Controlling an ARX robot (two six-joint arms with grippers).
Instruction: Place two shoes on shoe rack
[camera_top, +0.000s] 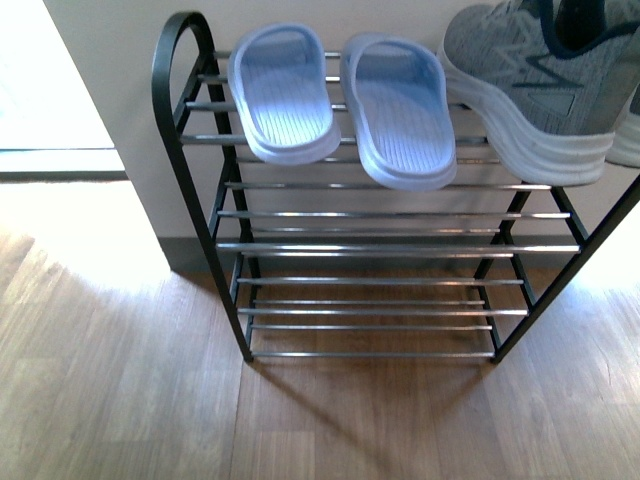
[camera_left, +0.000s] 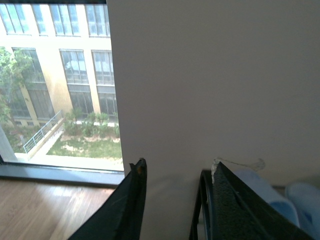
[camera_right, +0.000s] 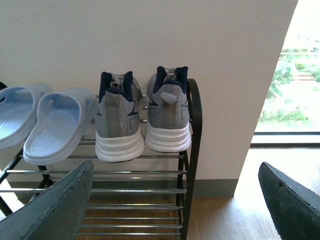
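Front view: two grey shoes rest on the shoe rack (camera_top: 390, 215) top tier, beside slippers (camera_top: 340, 100).
Left wrist view: left gripper (camera_left: 175, 200) partly closed, empty.
Right wrist view: right gripper (camera_right: 175, 200) spread, empty; both shoes (camera_right: 142, 117) racked ahead. Task judged complete.

Shoe rack (camera_top: 385, 215) stands on wood floor (camera_top: 120, 400) against wall. Top tier carries two pale blue slippers (camera_top: 345, 100) toward 9 o'clock, two grey sneakers (camera_right: 142, 120) side by side toward 3 o'clock.
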